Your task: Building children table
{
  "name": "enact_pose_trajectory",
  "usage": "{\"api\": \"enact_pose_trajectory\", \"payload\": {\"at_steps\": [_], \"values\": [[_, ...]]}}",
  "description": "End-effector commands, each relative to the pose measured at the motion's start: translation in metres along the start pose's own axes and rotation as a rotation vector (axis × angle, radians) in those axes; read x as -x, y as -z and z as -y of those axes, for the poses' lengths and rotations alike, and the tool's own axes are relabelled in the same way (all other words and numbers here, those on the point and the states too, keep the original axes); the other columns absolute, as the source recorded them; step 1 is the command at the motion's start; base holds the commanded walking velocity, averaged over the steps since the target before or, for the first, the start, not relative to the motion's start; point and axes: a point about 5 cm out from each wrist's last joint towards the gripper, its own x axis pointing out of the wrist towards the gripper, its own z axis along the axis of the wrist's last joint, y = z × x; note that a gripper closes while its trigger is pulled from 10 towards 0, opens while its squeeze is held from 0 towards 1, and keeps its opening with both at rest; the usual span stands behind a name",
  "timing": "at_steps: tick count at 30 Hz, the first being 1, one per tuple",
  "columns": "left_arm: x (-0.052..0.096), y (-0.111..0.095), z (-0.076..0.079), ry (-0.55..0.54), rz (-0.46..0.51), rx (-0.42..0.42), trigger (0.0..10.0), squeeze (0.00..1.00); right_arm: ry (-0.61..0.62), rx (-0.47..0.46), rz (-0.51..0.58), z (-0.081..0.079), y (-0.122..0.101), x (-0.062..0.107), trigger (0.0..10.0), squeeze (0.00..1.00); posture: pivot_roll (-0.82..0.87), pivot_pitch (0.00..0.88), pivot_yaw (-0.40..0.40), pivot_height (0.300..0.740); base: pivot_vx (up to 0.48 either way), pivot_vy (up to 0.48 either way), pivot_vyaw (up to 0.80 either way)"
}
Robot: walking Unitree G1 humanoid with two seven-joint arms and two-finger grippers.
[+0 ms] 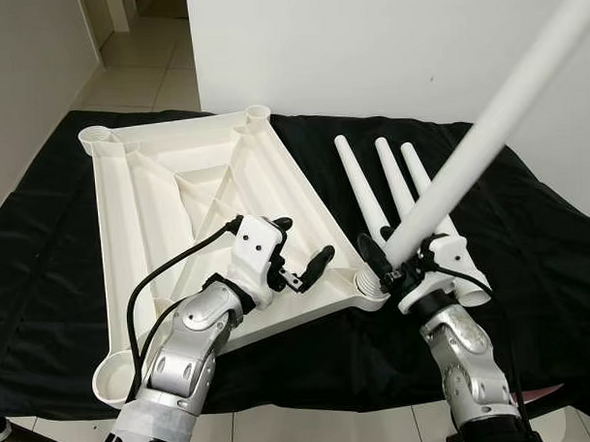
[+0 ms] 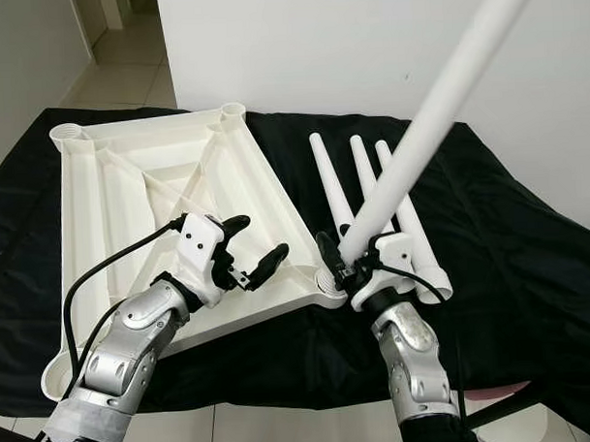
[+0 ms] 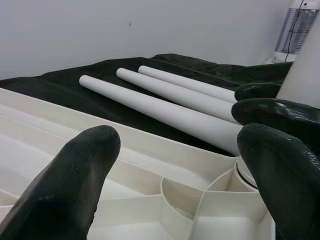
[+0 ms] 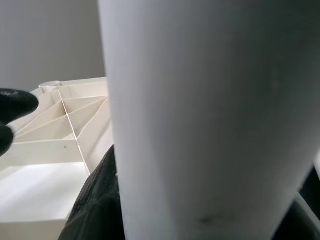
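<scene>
Tabletop [image 1: 177,186] lies upside down on the black cloth [image 1: 44,249], ribs up, round leg sockets at the corners. Far-left socket [image 1: 96,138] and far-right socket [image 1: 257,113] are empty; near-left socket [image 1: 116,375] is empty too.

Left gripper [image 1: 301,250] hovers over the near-right part of the tabletop, fingers spread wide, nothing in them. It sits just beside the near-right socket [image 1: 370,284], not clearly bracing the top.

Right gripper [image 1: 403,261] is clamped on the leg [image 1: 495,112], low on its thick end. The leg slants up and away to the right, its foot right at the near-right socket. Can't tell whether it has entered the socket or only rests on the rim.

Three spare legs [image 1: 396,193] lie side by side on the cloth, just right of the tabletop, thick ends next to the right gripper.

Risks, my read:
- The leg is well off vertical. Pushing at this angle likely jams it on the rim or skids it off.
- The tabletop is unheld; side load could slide it on the cloth.
- Long lever above the grip: the leg could twist in the fingers.
- The right wrist could knock the spare legs and set them rolling.
</scene>
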Motion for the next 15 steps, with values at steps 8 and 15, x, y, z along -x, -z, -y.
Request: {"api": "enact_pose_trajectory", "payload": {"at_steps": [8, 15], "values": [[-0.003, -0.002, 0.004, 0.03, 0.003, 0.001, 10.0, 0.0, -0.018, 0.115, -0.273, 0.0, 0.031, 0.003, 10.0, 0.0, 0.0, 0.078, -0.047, 0.74, 0.0, 0.0, 0.0], [-0.002, -0.003, 0.004, 0.043, 0.009, 0.011, 10.0, 0.0, -0.114, 0.19, -0.197, -0.007, 0.008, -0.01, 10.0, 0.0, 0.01, 0.063, -0.054, 0.74, 0.0, 0.0, 0.0]]}}
